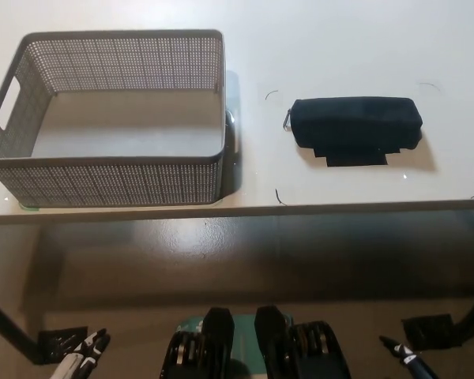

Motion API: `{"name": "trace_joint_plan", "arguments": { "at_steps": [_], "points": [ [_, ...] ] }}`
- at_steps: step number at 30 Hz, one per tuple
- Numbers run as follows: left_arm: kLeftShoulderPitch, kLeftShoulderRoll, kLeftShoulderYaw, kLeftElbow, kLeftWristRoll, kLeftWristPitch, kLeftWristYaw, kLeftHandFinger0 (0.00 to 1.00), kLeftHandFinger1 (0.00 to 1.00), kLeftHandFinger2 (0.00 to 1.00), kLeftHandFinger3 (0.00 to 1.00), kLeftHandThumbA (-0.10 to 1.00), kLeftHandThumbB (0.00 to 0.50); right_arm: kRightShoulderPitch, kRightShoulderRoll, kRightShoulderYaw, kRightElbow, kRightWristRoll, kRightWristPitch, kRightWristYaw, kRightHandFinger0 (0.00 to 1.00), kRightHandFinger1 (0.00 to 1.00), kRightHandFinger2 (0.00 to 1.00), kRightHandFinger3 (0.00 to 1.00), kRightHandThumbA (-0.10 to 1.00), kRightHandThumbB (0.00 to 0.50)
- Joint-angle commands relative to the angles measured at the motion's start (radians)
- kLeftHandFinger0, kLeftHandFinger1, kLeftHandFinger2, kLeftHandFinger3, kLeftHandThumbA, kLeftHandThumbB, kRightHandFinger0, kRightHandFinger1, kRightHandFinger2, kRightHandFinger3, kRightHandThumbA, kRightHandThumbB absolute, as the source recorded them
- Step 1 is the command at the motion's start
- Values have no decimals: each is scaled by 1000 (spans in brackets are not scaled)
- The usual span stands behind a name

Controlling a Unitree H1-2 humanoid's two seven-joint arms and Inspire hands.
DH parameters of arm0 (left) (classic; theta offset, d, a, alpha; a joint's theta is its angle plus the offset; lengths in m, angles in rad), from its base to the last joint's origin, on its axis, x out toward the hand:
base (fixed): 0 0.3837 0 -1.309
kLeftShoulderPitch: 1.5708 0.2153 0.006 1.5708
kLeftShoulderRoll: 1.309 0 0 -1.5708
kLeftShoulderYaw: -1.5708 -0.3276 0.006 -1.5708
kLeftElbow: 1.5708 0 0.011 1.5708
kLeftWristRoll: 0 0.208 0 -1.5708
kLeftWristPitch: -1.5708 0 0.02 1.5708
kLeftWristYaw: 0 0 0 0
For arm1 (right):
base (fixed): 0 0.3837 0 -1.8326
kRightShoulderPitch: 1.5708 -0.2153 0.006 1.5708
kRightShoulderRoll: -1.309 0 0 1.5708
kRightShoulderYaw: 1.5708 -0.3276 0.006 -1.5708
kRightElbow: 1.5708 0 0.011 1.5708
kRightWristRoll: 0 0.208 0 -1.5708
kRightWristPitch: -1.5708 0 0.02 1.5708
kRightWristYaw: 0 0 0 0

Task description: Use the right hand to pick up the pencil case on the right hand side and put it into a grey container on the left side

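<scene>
A black fabric pencil case (355, 130) lies flat on the white table (340, 47), right of centre in the frame. A grey perforated plastic basket (110, 183) sits at upper left, well apart. Only the tips of the white left hand (83, 355) and black right hand (407, 357) show at the bottom corners; both are empty, but I cannot tell whether they are open or closed

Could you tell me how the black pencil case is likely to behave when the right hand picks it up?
The pencil case looks like soft fabric, so it will probably give a little under a grasp rather than slip. It lies flat and long on the table, so rolling seems unlikely. Its small metal ring at the left end may dangle.
</scene>
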Motion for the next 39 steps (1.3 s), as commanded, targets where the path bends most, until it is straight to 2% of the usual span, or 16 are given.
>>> {"name": "trace_joint_plan", "arguments": {
  "at_steps": [1,2,6,11,14,17,21,22,23,24,26,29,34,39],
  "points": [
    [-28,25,11,5,2,-124,-12,1000,1000,1000,1000,1000,330,61,-47,-78,-226,31,-46,-16,1000,1000,1000,1000,1000,371],
    [-27,25,11,2,7,-118,-7,1000,1000,1000,1000,1000,325,82,-57,-89,-292,27,-22,-9,1000,1000,1000,1000,1000,387],
    [-23,27,11,-3,9,-107,-10,1000,1000,1000,1000,1000,319,144,-78,-123,-481,27,51,15,1000,1000,1000,1000,1000,394],
    [-30,24,11,5,7,-116,-10,1000,1000,1000,1000,1000,304,185,-89,-162,-614,-5,76,1,1000,1000,1000,1000,1000,406],
    [-26,25,10,-11,16,-99,-5,1000,1000,1000,1000,1000,302,201,-99,-194,-688,-18,74,-3,1000,1000,1000,1000,1000,395],
    [-29,30,9,-12,16,-103,-10,1000,1000,1000,1000,1000,275,203,-114,-226,-748,-14,64,-2,1000,1000,1000,1000,1000,409],
    [-21,34,10,-30,22,-87,-9,1000,1000,1000,1000,1000,291,201,-127,-265,-813,-15,75,2,1000,1000,1000,1000,1000,418],
    [-16,37,10,-34,27,-87,-6,1000,1000,1000,1000,1000,290,196,-135,-275,-826,-21,73,3,1000,1000,1000,1000,1000,407],
    [-13,38,12,-37,30,-84,-4,1000,1000,1000,1000,1000,292,192,-135,-283,-836,-21,82,4,1000,1000,1000,1000,1000,427],
    [-11,40,12,-41,32,-79,-3,1000,1000,1000,1000,1000,290,186,-139,-291,-849,-22,94,8,1000,1000,1000,1000,1000,436],
    [-7,41,16,-45,20,-78,-12,1000,1000,1000,1000,1000,293,169,-152,-313,-885,-13,121,21,1000,1000,1000,1000,1000,423],
    [-9,41,15,-43,25,-83,-12,1000,1000,1000,1000,1000,292,121,-168,-340,-907,0,115,27,1000,1000,1000,1000,1000,384],
    [-10,38,19,-37,18,-72,-15,1000,1000,1000,1000,1000,301,0,-207,-350,-933,-10,192,70,1000,1000,1000,1000,927,455],
    [-1,40,26,-43,11,-68,-18,1000,1000,1000,1000,1000,301,-137,-239,-327,-942,-78,265,111,1000,1000,1000,1000,934,459]
  ]
}}
